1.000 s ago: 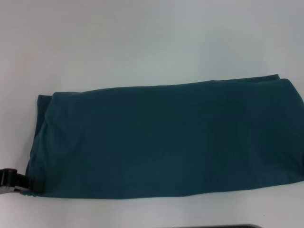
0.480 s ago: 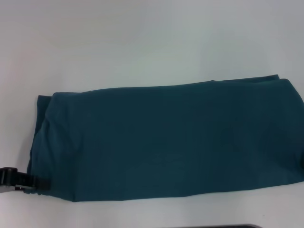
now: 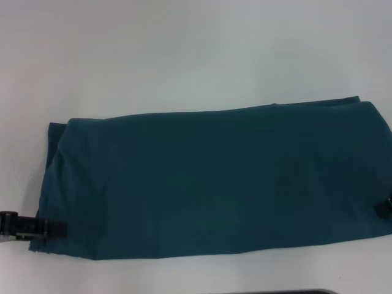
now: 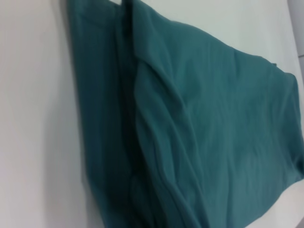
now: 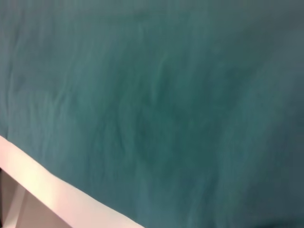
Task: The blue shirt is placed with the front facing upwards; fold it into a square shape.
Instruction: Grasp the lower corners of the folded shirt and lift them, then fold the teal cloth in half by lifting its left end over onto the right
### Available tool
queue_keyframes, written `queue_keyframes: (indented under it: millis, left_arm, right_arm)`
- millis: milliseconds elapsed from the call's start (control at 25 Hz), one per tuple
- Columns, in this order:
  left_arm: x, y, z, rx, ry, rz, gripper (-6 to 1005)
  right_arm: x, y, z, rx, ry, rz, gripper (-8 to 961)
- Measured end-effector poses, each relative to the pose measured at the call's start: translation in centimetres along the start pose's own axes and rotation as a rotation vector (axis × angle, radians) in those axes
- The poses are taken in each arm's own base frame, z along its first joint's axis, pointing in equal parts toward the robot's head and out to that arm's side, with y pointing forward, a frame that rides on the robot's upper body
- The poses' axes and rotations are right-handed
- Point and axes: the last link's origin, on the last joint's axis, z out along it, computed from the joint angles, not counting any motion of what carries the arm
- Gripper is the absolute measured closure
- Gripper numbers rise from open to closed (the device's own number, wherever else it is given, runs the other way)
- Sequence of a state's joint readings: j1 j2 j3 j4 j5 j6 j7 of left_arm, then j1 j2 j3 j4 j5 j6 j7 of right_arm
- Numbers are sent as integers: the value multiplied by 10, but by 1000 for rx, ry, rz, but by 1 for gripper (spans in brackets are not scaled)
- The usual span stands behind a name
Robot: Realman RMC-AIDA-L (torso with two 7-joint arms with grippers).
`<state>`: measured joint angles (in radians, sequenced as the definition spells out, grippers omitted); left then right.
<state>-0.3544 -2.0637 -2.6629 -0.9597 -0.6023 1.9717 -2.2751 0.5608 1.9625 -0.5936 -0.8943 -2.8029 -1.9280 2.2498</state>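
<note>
shirt: dark teal-blue cotton T-shirt (image 3: 214, 180), folded into a long band across mid-frame on the white table (image 3: 184, 55) | left gripper (image 3: 52, 228): lower left, at band's near corner after the last fold; fingers' spread untellable | right gripper (image 3: 384, 208): right edge, barely showing.

My right gripper (image 3: 384, 208) is almost fully cut off at the head view's edge, my left gripper (image 3: 52, 228) partly, and I cannot tell their fingers' state.
</note>
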Motion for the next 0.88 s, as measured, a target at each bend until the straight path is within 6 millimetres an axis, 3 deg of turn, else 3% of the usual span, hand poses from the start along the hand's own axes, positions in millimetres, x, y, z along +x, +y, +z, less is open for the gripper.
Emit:
queue_keyframes:
  millis: [200, 360, 400, 720, 880]
  left_arm:
    - [2, -3, -9, 29, 21, -15, 469]
    - [2, -3, -21, 62, 51, -21, 279]
    - [2, -2, -23, 65, 54, -22, 275]
    - [11, 6, -45, 93, 107, 3, 245]
    - [21, 16, -48, 43, 160, 58, 237]
  right_arm:
    - [0, -2, -4, 14, 1, 13, 243]
    - [-1, -4, -7, 27, 0, 11, 156]
    - [-1, -4, -9, 30, -2, 11, 134]
    - [-7, -9, -40, 67, -67, 11, 135]
    - [-17, -1, -57, 25, -184, -51, 135]
